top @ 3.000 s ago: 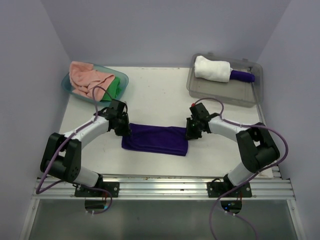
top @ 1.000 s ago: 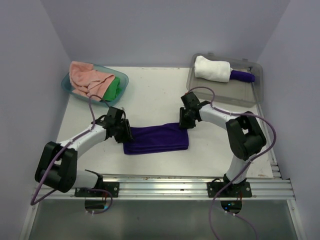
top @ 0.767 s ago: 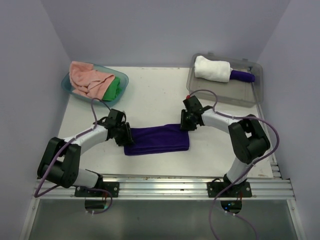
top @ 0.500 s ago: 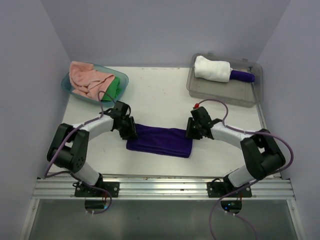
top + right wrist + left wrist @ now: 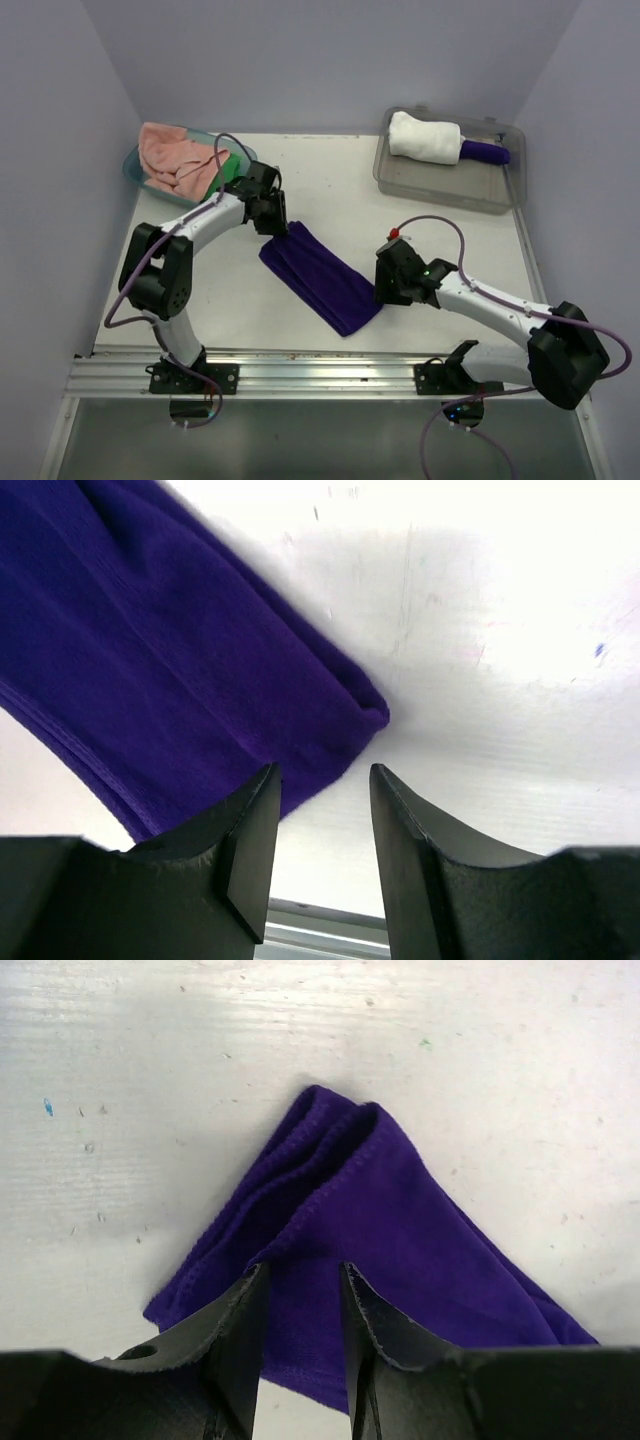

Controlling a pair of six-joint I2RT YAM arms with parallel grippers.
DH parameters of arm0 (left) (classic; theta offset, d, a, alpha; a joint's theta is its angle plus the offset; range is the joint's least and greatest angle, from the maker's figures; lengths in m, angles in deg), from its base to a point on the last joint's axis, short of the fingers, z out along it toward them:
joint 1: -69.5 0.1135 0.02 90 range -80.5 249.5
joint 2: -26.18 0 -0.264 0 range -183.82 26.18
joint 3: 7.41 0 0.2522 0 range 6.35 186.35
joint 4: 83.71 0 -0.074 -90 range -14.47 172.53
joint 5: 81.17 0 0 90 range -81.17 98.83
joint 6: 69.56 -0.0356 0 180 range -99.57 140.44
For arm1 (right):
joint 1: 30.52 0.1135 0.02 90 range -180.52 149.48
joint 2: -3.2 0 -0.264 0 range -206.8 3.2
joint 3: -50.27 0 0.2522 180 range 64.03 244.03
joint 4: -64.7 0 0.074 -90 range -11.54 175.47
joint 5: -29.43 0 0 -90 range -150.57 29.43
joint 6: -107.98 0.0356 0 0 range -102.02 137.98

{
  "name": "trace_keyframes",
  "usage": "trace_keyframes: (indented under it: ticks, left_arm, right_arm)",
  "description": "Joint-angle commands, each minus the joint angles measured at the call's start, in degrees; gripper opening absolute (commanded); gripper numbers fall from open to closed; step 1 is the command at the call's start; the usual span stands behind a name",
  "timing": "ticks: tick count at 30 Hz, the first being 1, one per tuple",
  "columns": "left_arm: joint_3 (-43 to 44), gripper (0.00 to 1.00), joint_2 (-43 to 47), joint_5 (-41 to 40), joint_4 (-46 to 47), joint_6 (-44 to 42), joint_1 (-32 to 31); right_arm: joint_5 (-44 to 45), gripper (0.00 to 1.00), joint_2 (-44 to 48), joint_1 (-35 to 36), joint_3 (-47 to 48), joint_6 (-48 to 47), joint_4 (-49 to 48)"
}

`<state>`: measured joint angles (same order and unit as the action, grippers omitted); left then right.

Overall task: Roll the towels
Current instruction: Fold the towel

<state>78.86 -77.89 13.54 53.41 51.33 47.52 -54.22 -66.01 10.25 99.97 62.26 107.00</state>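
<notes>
Folded dark purple towel [image 5: 322, 274] on counter [image 5: 330, 180], left end effector [image 5: 300, 1270] part open at its corner, right end effector [image 5: 324, 772] apart alongside

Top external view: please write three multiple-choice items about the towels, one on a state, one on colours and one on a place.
1. The dark purple towel on the table is: A rolled tight; B folded flat; C hanging in the air.
2. The teal tub holds towels of which colours? A pink and green; B white and purple; C only white.
3. The white towel lies: A in the teal tub; B on the table; C in the clear grey tray.
Answers: 1 B, stacked edges show in the left wrist view. 2 A, the pink towel and the green towel fill it. 3 C, it rests rolled there.
</notes>
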Motion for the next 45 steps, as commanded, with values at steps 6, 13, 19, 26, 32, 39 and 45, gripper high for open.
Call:
trace_keyframes:
  ticks: [6,13,19,26,32,39,45]
  left_arm:
    - [-7.62,0.36,11.52,-0.22,-0.85,1.18,-1.31]
    - [-12.83,0.41,12.93,-1.81,-0.32,2.68,-1.31]
    - [-13.62,0.38,12.49,-4.45,0.65,4.08,-1.31]
    - [-11.70,0.37,9.07,-8.31,2.23,6.37,-1.23]
    - [-10.28,0.33,7.30,-9.19,2.05,6.46,-1.23]
    - [-9.93,0.28,8.45,-9.54,1.97,6.98,-1.23]
    - [-9.67,0.29,9.50,-10.95,0.74,8.04,-1.23]
  right_arm:
    - [8.69,0.45,-11.19,-2.19,14.23,-7.78,2.68]
    - [4.81,0.45,-16.83,-2.37,18.28,-10.17,0.73]
    - [6.04,0.45,-13.16,-2.54,15.39,-8.59,-0.67]
    - [7.44,0.45,-10.86,-2.81,14.07,-7.27,-0.14]
    - [7.98,0.45,-10.68,-2.81,13.54,-6.74,0.38]
    - [6.92,0.45,-10.68,-2.81,12.84,-6.39,-0.41]
    - [6.31,0.46,-12.09,-2.89,13.54,-7.44,-0.06]
